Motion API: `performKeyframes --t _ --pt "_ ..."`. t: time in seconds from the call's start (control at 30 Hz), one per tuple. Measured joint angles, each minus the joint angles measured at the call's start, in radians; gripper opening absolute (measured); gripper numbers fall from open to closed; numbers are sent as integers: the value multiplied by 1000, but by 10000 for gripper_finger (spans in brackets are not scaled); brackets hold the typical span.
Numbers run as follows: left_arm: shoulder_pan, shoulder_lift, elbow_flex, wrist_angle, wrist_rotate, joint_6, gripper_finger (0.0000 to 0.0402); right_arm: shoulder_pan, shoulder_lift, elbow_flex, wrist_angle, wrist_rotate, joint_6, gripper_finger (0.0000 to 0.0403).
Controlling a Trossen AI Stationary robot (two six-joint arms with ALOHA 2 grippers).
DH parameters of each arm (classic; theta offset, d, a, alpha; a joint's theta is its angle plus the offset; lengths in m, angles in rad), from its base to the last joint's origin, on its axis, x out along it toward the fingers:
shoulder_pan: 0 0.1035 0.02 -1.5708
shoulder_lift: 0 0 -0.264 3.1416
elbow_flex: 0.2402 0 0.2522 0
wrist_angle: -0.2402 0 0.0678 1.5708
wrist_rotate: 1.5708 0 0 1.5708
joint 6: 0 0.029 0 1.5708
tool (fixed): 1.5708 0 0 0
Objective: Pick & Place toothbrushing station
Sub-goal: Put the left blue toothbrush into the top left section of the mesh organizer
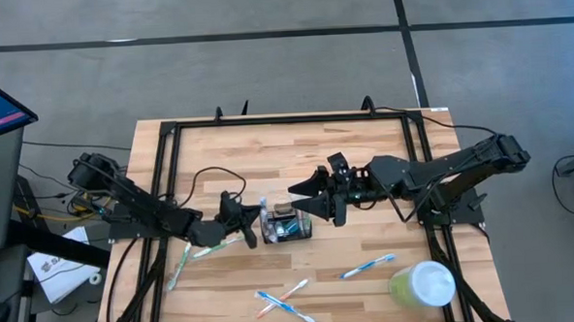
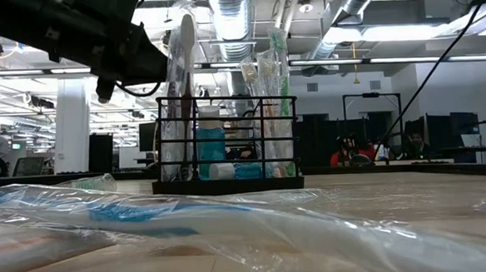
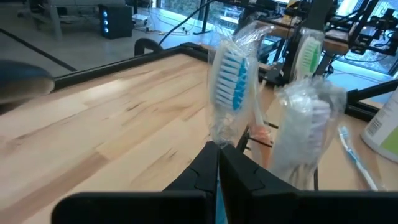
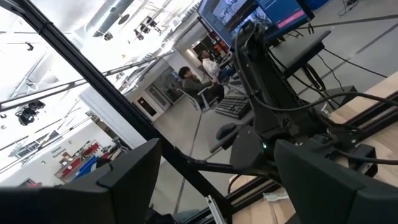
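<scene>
The toothbrushing station, a small black wire box, stands on the wooden table near its middle. In the low view it holds several wrapped toothbrushes upright. My left gripper is just left of it, shut on a blue-bristled toothbrush in a clear wrapper. A green-bristled brush and a white wrapped one stand behind it. My right gripper is open at the station's right end and holds nothing; its wrist view looks past the table into the room. My left gripper pinches the wrapped toothbrush below its head between its two shut fingers. The fingers hide the exact place. They come roughly level from the table's left. The brush stands upright past the fingertips, bristle head up.
Loose wrapped toothbrushes lie on the table at the near left, near middle and near right. A pale green cup with a white lid stands at the near right corner. Black frame rails edge the table.
</scene>
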Motion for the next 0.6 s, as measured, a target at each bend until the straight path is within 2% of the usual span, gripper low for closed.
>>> performKeyframes --t 0.43,0.6 --pt "0 55 1 6 8 -69 4 -1 0 0 -10 0 0 305" --pt "0 21 1 -1 31 -131 38 0 0 0 -19 0 0 305"
